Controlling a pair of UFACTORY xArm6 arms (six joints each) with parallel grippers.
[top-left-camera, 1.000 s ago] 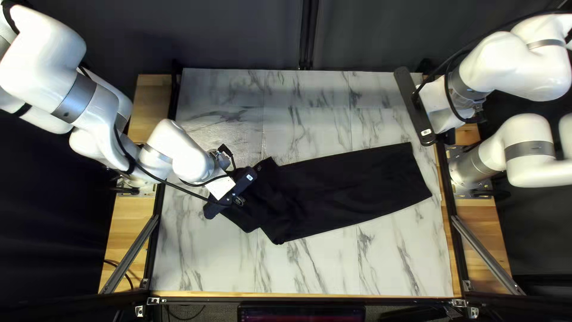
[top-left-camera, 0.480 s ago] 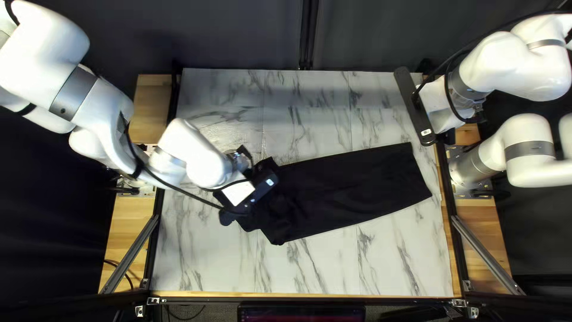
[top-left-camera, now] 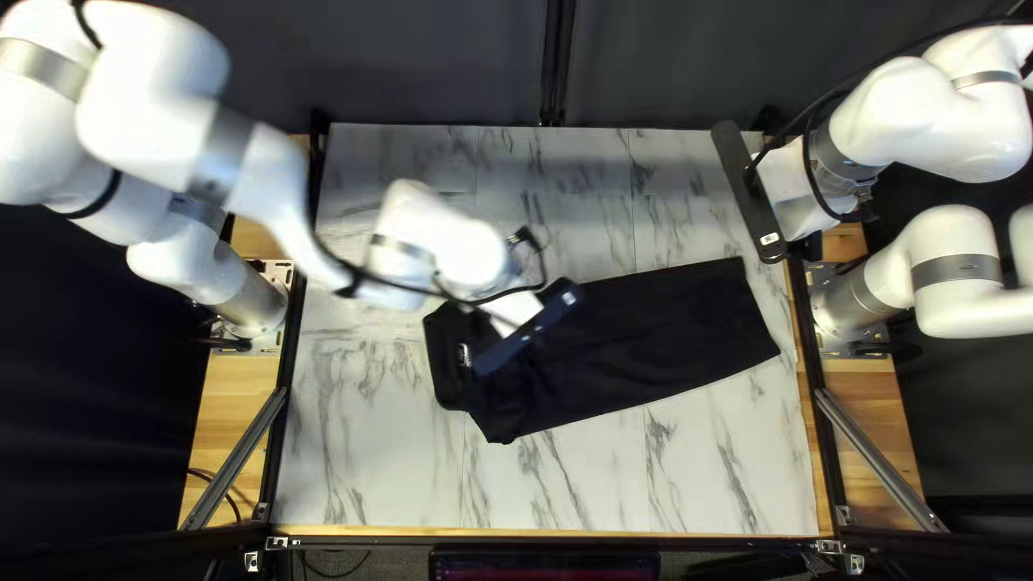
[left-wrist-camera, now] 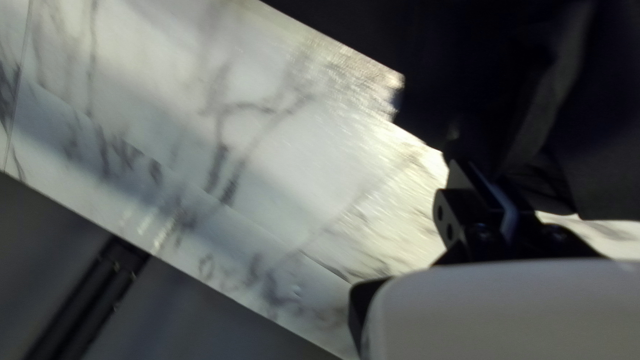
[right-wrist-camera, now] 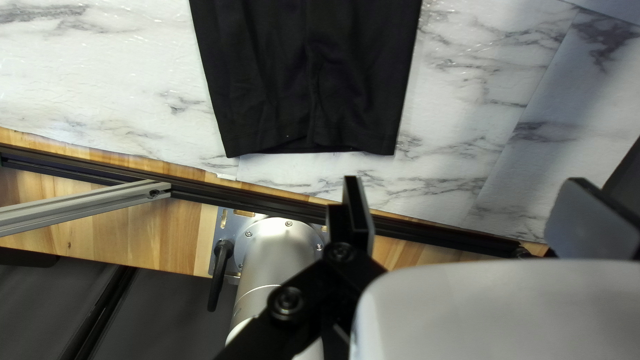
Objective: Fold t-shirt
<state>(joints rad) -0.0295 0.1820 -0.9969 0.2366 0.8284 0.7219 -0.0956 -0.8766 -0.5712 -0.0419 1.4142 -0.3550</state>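
One long, narrow black fabric t-shirt [top-left-camera: 656, 334] lies across a white, grey-veined marble-patterned table [top-left-camera: 366, 463], its straight hem end toward the right of the top left view. The left arm's black two-fingered gripper [left-wrist-camera: 490, 179] is closed on the t-shirt's dark cloth, near the end with a small pale label [top-left-camera: 465, 355]. The right arm's matching gripper [right-wrist-camera: 465, 183] stands open and holds nothing, beyond the hem.

The step looks like folding the bunched end toward the hem. If the pinch catches only a thin edge, the cloth could slip out and drop in a heap. A low or quick carry could drag the lower layers along, skewing the straight sides, since nothing pins the hem.

The white left arm [top-left-camera: 194, 140] is blurred and covers part of the bunched end. Black on black hides the layers, and the collar cannot be made out.
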